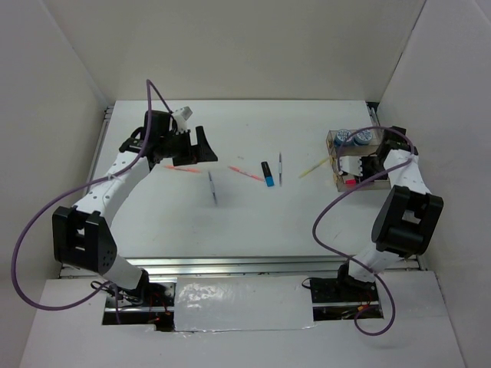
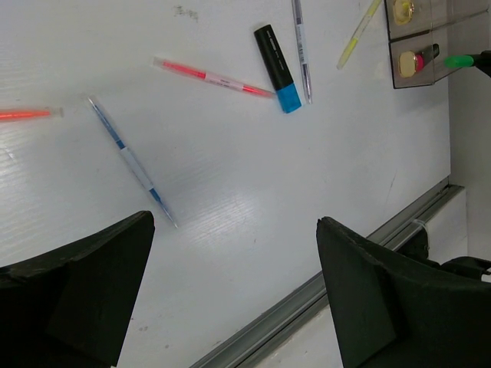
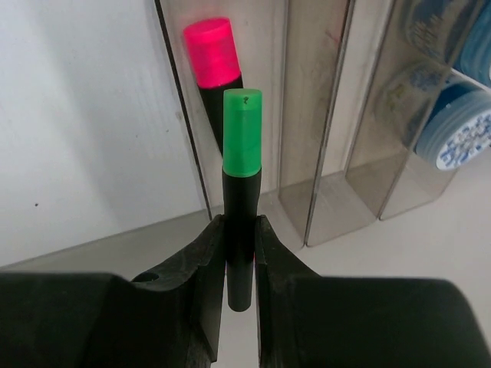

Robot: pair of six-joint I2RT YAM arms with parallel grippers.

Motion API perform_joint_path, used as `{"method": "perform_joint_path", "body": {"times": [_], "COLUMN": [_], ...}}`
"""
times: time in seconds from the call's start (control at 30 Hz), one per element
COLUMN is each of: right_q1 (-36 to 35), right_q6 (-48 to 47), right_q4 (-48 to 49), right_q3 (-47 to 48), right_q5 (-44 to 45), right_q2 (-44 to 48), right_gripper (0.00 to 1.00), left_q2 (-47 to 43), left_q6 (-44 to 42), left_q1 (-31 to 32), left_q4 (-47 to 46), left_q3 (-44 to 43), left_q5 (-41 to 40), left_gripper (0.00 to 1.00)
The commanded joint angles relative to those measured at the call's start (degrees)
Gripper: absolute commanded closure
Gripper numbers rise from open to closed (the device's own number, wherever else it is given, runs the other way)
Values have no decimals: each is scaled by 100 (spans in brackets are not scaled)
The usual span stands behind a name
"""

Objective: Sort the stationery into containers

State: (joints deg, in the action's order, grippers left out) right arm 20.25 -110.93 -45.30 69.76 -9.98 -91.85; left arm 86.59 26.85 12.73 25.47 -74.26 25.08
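The right fingers (image 3: 205,307) are closed on a green-capped highlighter (image 3: 241,176), pinching its black barrel from both sides with the cap pointing away from the wrist. It is held at the clear organiser tray (image 1: 338,157), which sits at the right side of the desk (image 1: 230,230). The cap is aimed at the end compartment nearest the arms' bases. A pink-capped highlighter (image 3: 211,57) already lies in that compartment. Whether the green cap is inside the wall or only above it cannot be told. Blue-white tape rolls (image 3: 460,134) fill the compartment at the tray's far end.

The left fingers (image 2: 77,291) are spread wide and hold nothing, hanging above the left half of the desk.

Loose stationery lies across the middle of the desk. A blue-capped highlighter (image 2: 278,69) sits just beside a thin silver pen (image 2: 301,50). A pink stick (image 2: 215,78) ends close to the highlighter's barrel. A yellow stick (image 2: 357,34) lies near the tray's corner. Farther left are a blue-and-white pen (image 2: 130,161) and an orange stick (image 2: 27,114), each apart from the others.
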Motion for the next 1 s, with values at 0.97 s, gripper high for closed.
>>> {"method": "perform_joint_path", "body": {"times": [0.97], "right_q1": [-2797], "right_q6": [8734], "right_q4": [1356], "right_q3": [1243], "right_q5": [-834], "right_q2": [625], "right_gripper": [59], "left_q2": [-546], "left_q6": [83], "left_q1": [63], "left_q4": [-131], "left_q3": [184], "left_q5": [-1566], "left_gripper": [1]}}
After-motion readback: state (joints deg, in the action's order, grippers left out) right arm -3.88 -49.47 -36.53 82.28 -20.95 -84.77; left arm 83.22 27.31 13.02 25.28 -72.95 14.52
